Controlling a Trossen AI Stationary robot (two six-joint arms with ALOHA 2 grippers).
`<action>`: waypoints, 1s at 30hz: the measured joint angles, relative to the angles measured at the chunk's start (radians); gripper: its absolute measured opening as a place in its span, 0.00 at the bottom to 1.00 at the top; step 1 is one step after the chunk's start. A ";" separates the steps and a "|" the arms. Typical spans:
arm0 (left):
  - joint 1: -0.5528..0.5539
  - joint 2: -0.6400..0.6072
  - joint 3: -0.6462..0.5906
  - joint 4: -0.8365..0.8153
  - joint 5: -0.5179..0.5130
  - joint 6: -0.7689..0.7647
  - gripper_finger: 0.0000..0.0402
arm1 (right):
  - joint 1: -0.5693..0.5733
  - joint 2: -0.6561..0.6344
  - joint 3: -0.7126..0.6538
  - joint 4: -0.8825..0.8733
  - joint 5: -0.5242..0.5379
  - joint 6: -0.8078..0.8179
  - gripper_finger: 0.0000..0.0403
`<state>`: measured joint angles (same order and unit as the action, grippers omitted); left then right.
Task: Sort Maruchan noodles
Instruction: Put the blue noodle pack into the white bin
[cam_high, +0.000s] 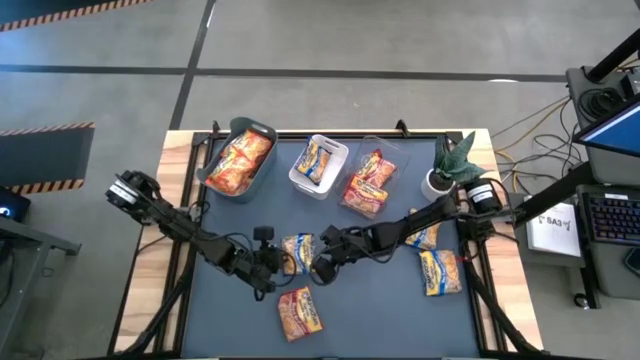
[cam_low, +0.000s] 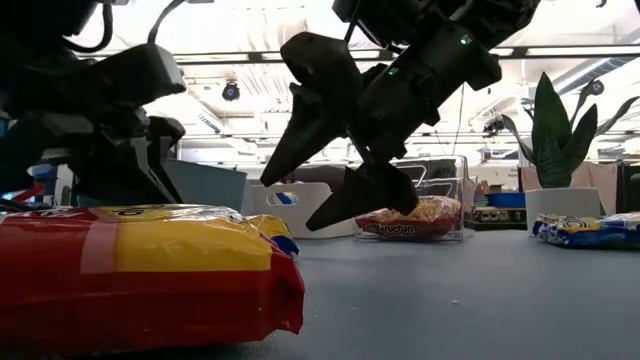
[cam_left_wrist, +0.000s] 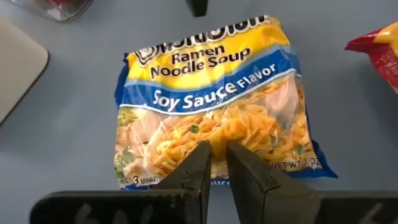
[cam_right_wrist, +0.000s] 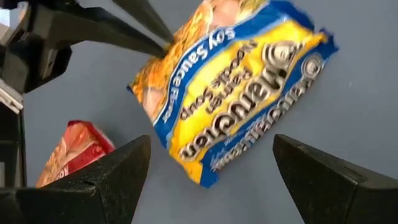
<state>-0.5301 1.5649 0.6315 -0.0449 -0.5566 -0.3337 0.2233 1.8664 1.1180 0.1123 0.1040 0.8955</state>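
A blue-and-yellow Maruchan packet (cam_high: 298, 252) lies mid-table between my two grippers. My left gripper (cam_high: 276, 268) comes from the table's left and is shut on it (cam_left_wrist: 218, 149). My right gripper (cam_high: 325, 264) hangs wide open just right of the packet, one finger on either side of its far end (cam_right_wrist: 211, 143), touching nothing. An orange-red packet (cam_high: 299, 312) lies flat near the near edge. Two more blue-and-yellow packets (cam_high: 441, 272) (cam_high: 425, 236) lie on the right. My left gripper pinches the blue-and-yellow packet between its two fingertips at the end edge (cam_left_wrist: 217, 138) below the noodle picture, about mid-width. The fingers (cam_left_wrist: 198, 163) come low and slanting down from the table's left. Whether the packet is off the table I cannot tell.
Along the far edge stand a grey-green bin (cam_high: 262, 130) with orange-red packets, a white bin (cam_high: 340, 147) with a blue-and-yellow one, and a clear bin (cam_high: 392, 152) with whitish-red ones. A potted plant (cam_high: 452, 165) stands at the far right corner. Bare mat shows near left and near right.
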 joint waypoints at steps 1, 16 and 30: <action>0.000 0.003 -0.001 0.001 -0.002 -0.007 0.09 | 0.002 0.000 -0.003 0.007 -0.001 0.007 0.81; 0.000 0.023 -0.007 -0.027 -0.006 -0.094 0.09 | -0.001 0.000 -0.034 0.081 0.004 0.058 0.81; 0.000 0.027 -0.045 -0.043 0.008 -0.156 0.09 | -0.008 0.000 -0.035 0.095 0.030 0.061 0.81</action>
<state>-0.5297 1.5917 0.5869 -0.0879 -0.5483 -0.4900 0.2150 1.8668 1.0832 0.2070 0.1337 0.9563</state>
